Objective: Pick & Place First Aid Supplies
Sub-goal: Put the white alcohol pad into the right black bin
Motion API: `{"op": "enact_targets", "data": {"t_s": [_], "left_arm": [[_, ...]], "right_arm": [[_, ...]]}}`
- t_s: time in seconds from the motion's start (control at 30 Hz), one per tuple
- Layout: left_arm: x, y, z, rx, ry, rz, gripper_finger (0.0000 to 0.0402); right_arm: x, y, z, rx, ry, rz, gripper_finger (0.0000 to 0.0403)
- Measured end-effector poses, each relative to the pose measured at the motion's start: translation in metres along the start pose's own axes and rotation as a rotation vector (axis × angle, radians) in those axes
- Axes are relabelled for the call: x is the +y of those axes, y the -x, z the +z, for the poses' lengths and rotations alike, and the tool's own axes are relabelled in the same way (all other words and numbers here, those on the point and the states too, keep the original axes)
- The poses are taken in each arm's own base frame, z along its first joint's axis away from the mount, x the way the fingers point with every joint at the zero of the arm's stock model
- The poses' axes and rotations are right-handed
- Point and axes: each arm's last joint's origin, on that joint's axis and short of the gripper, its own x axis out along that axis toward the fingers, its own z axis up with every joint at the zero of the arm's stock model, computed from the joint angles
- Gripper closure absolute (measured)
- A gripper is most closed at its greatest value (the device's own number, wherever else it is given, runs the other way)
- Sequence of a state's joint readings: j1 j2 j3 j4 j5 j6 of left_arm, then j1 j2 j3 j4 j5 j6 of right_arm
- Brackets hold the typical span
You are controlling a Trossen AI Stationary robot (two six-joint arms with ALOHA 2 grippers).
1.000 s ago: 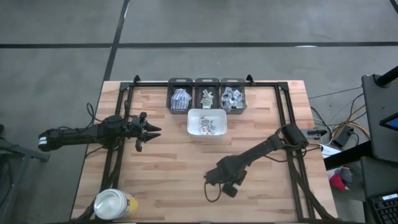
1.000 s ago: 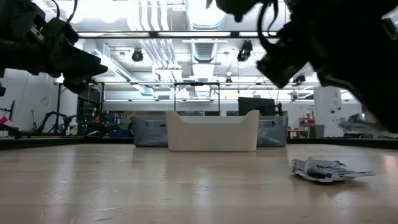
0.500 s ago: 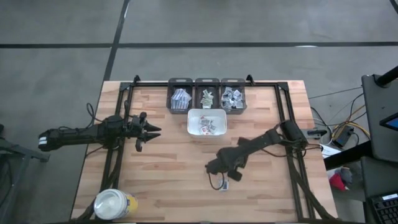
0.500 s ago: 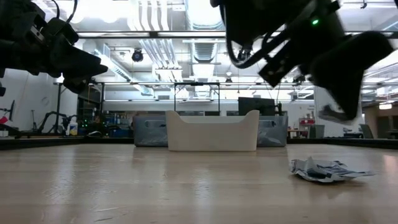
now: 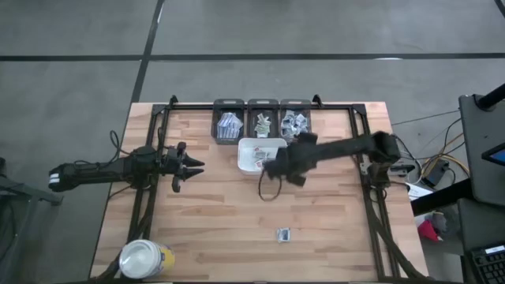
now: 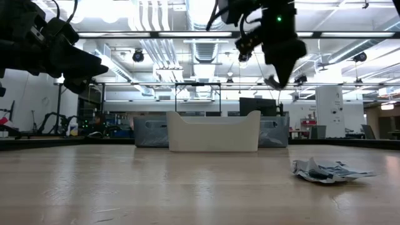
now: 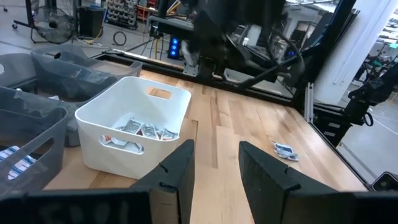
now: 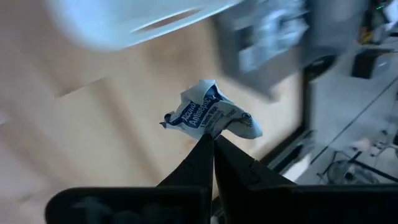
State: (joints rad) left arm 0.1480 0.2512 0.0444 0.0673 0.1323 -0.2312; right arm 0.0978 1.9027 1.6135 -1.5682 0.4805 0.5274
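While the right gripper pinches a packet, the white tray holds several sachets.

I saw a white packet with blue print between my right arm's dark fingers. The tray was plain white, the three bins behind it dark grey, and the surface pale striped wood. The jar was yellow under a white lid.
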Motion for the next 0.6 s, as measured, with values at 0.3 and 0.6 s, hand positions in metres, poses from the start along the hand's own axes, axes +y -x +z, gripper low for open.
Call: {"op": "enact_targets", "data": {"t_s": [0.3, 0.6], "left_arm": [[0.0, 0.0, 0.0, -0.001, -0.001, 0.003, 0.0282], [0.0, 0.0, 0.0, -0.001, 0.006, 0.003, 0.0282]], "right_arm": [[-0.093, -0.009, 0.012, -0.1, -0.1, -0.019, 0.0394], [-0.163, -0.049, 0.031, -0.132, -0.284, 0.29, 0.0394]]}}
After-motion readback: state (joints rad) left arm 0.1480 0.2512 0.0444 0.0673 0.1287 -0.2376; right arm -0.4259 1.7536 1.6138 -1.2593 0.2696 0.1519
